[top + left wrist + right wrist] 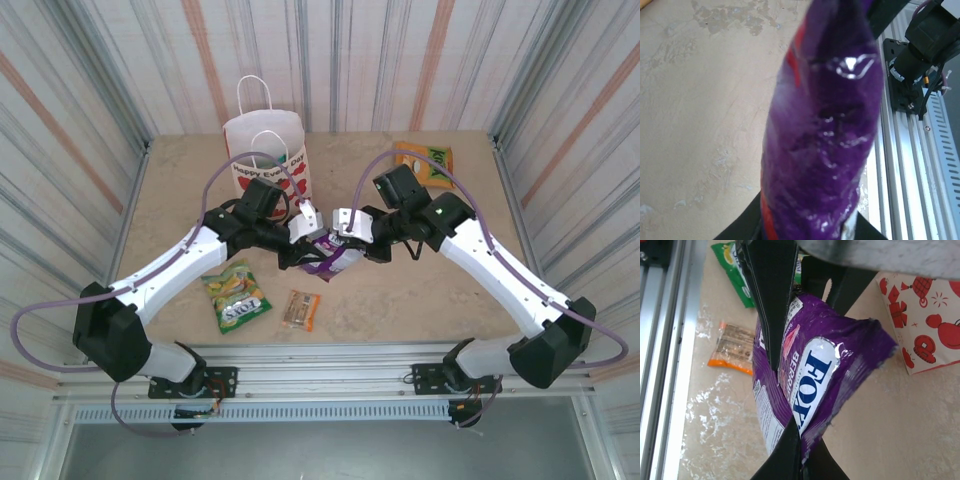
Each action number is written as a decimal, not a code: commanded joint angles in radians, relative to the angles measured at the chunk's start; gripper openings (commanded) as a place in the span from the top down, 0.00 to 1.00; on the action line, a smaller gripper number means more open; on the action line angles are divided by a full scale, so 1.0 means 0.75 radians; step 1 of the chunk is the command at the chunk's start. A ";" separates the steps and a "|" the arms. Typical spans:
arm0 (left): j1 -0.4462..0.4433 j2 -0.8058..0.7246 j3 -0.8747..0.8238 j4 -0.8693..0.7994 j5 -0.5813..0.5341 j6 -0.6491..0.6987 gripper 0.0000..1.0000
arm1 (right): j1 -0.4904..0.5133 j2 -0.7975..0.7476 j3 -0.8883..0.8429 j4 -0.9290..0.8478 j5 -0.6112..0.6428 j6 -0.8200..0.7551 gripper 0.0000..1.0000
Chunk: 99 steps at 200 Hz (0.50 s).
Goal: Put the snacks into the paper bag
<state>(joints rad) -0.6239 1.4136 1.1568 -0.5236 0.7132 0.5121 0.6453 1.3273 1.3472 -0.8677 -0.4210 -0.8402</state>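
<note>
A purple Fox's packet (334, 258) hangs above the middle of the table, held from both sides. My left gripper (297, 252) is shut on its left part, and in the left wrist view the packet (822, 135) rises between the dark fingers (742, 227). My right gripper (800, 452) is shut on the packet's edge (815, 380); from above it (345, 240) meets the packet from the right. The paper bag (266, 152) with red prints stands upright behind the grippers, its side (927, 320) near the packet.
A green packet (237, 295) and a small brown-orange bar (299, 310) lie near the front edge, also in the right wrist view (732, 267) (732, 347). An orange packet with a green label (423, 163) lies at the back right. Corrugated walls enclose the table.
</note>
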 commanded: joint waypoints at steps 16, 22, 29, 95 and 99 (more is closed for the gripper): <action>0.014 -0.050 0.049 0.021 -0.030 -0.065 0.84 | -0.052 -0.139 -0.069 0.197 -0.061 0.110 0.73; 0.026 -0.057 0.055 0.030 -0.019 -0.087 0.85 | -0.069 -0.165 -0.093 0.243 -0.069 0.135 0.69; 0.041 -0.065 0.062 0.044 0.001 -0.111 0.86 | -0.095 -0.202 -0.121 0.301 -0.084 0.172 0.63; 0.256 -0.109 0.231 0.355 0.077 -0.361 0.88 | -0.339 -0.558 -0.538 0.920 -0.236 0.633 0.46; 0.273 -0.100 0.251 0.380 0.067 -0.377 0.88 | -0.339 -0.563 -0.556 0.934 -0.244 0.647 0.46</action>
<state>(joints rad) -0.4778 1.3720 1.2396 -0.4202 0.7303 0.3325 0.4038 0.9401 1.0039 -0.3538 -0.5457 -0.5190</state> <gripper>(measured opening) 0.174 0.537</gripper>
